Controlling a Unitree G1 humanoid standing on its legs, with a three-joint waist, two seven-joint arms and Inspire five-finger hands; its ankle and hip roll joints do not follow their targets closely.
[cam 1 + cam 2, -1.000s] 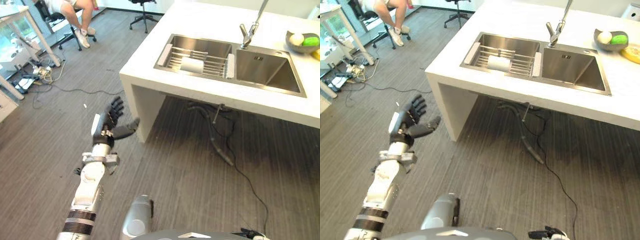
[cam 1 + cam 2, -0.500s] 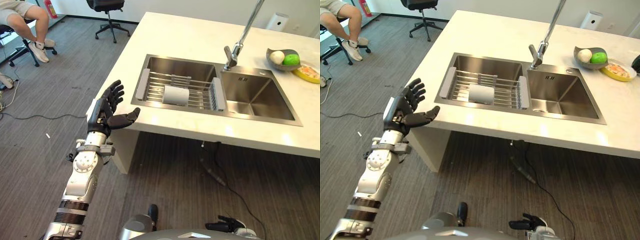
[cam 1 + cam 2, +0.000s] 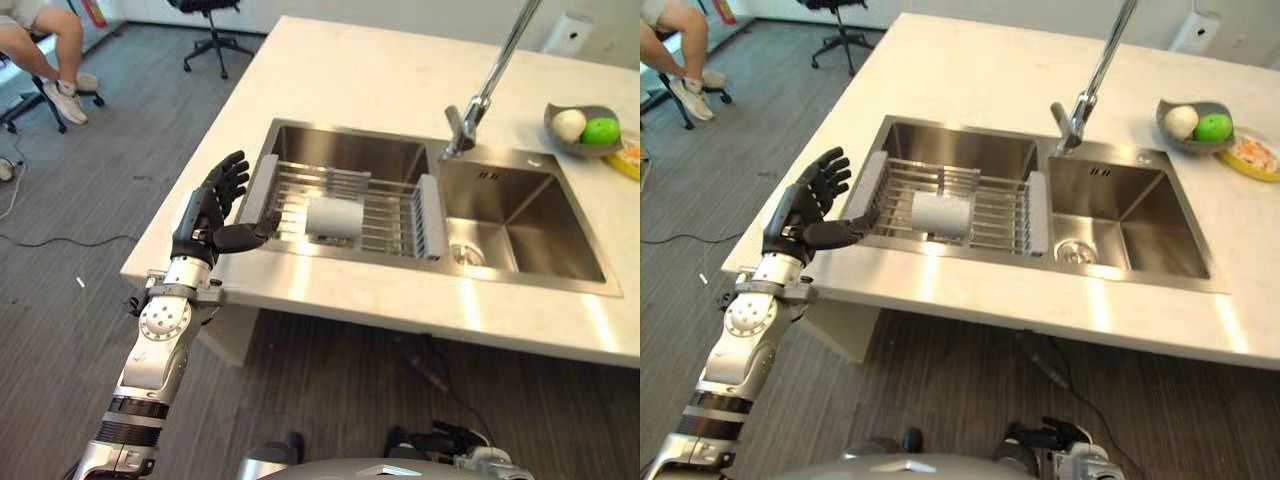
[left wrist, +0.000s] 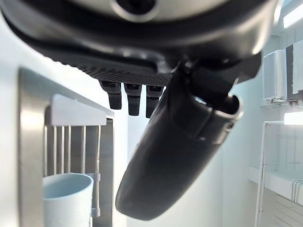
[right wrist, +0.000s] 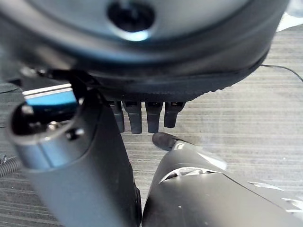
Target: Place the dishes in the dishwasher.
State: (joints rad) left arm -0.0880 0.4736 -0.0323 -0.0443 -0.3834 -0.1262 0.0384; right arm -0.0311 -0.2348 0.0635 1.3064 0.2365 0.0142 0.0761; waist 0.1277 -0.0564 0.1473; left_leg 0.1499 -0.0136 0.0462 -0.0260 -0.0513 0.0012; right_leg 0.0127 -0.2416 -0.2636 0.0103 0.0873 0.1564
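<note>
A pale cup (image 3: pixel 333 217) lies on its side on the wire drying rack (image 3: pixel 392 212) that spans the left basin of the steel sink (image 3: pixel 520 225). My left hand (image 3: pixel 205 215) is open, fingers spread and thumb out, raised over the counter's left edge just beside the rack's left end, about a hand's width from the cup. In the left wrist view the cup (image 4: pixel 66 198) shows past the thumb (image 4: pixel 175 161), with nothing held. My right hand (image 5: pixel 142 118) hangs low over the grey floor, fingers straight and empty.
The white counter (image 3: pixel 330 70) carries a tall faucet (image 3: pixel 480 95) between the basins and, at the back right, a grey bowl (image 3: pixel 580 148) holding two fruits. A seated person (image 3: pixel 50 50) and an office chair (image 3: pixel 210 30) are on the floor to the far left.
The camera has moved closer and above the counter. My left hand has moved from beside the counter to the counter's left edge, next to the rack, staying open.
</note>
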